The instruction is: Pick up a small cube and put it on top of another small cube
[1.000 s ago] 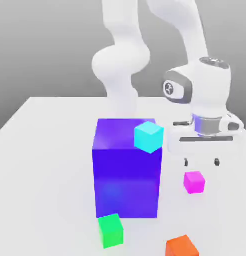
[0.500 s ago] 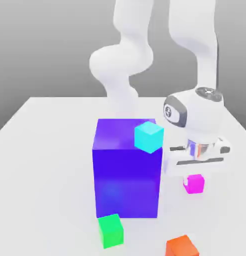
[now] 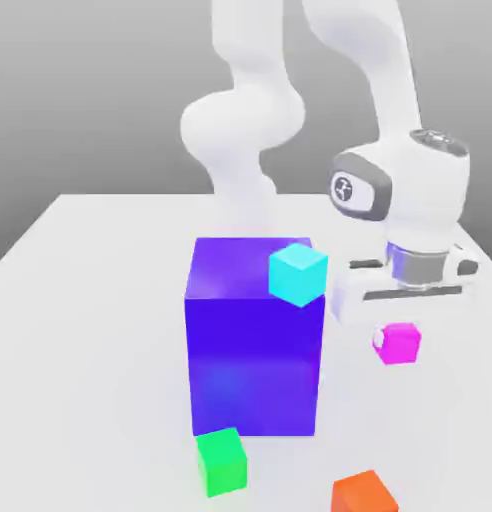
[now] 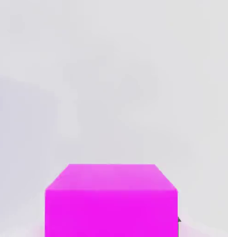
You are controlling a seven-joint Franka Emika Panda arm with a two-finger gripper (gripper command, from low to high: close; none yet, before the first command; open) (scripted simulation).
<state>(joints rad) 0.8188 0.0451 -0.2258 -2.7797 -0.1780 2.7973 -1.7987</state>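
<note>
The magenta cube (image 3: 399, 342) hangs clear of the white worktop (image 3: 90, 320), clamped in the jaws of the gripper (image 3: 400, 335) directly under the arm's white hand, on the exterior view's right of the big blue-purple block (image 3: 253, 340). In the hand view the same cube (image 4: 111, 201) sits close up against the pale worktop (image 4: 111, 69) below. The green cube (image 3: 222, 461) rests on the worktop just in front of the block's lower left corner, well apart from the held cube. A cyan cube (image 3: 297, 272) sits tilted at the block's upper right corner. An orange cube (image 3: 363, 494) lies near the picture's lower edge, to the right of the green one.
</note>
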